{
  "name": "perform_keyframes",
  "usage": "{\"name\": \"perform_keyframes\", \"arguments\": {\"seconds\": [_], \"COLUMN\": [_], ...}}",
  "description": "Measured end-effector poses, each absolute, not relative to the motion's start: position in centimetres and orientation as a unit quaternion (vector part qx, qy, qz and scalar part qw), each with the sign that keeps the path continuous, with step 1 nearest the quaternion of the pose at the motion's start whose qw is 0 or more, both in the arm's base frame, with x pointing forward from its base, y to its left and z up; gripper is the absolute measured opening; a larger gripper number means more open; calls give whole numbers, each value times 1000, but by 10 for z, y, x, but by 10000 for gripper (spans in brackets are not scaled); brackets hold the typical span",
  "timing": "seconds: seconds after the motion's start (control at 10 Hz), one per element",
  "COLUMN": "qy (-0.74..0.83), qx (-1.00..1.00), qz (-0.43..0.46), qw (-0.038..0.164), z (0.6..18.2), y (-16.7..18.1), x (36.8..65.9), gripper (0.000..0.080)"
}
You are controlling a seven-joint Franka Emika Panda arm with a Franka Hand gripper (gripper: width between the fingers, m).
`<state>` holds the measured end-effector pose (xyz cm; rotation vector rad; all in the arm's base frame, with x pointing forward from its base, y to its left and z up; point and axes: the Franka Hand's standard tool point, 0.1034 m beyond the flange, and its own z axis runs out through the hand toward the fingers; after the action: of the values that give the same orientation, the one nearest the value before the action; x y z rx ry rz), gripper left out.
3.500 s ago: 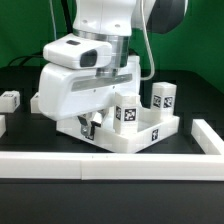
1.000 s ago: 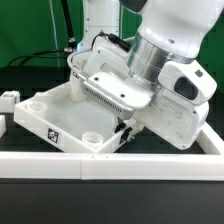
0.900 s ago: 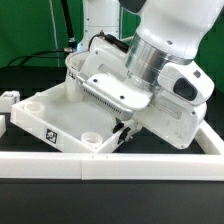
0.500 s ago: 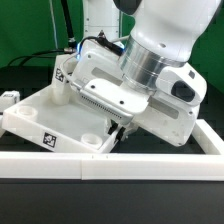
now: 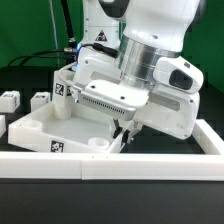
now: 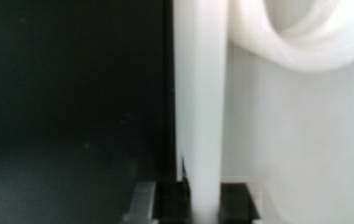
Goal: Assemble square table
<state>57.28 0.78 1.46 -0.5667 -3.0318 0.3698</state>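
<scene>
The square table's top (image 5: 45,128) is a white slab with a raised rim, lying on the black table at the exterior view's left. It carries tags on two edges and a round socket (image 5: 98,145) at its near corner. My gripper (image 5: 122,133) is shut on the slab's rim at the exterior view's right side. In the wrist view the white rim (image 6: 200,100) runs between my two dark fingers (image 6: 161,203), with a round corner socket (image 6: 316,40) beside it. Two stubby white legs (image 5: 8,100) (image 5: 40,100) lie at the far left. Another leg stands upright at the slab's back left corner.
A long low white barrier wall (image 5: 110,167) runs along the front and turns up at the exterior view's right (image 5: 212,137). The arm's bulky body covers the middle and right of the scene.
The slab, held by its rim, has turned and slid toward the exterior view's left. The arm swung with it, and a second leg now shows at the far left.
</scene>
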Motion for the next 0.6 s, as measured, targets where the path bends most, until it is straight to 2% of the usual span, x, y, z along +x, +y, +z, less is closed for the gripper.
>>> {"name": "perform_keyframes", "arguments": {"seconds": [0.3,0.5,0.6], "qy": [-976,-983,-986], "qx": [-179,-145,-128], "qz": [118,110,111], "qw": [16,-1,1], "z": [15,14,14], "y": [8,18,22], "x": [573,572,571], "gripper": [60,60,60]}}
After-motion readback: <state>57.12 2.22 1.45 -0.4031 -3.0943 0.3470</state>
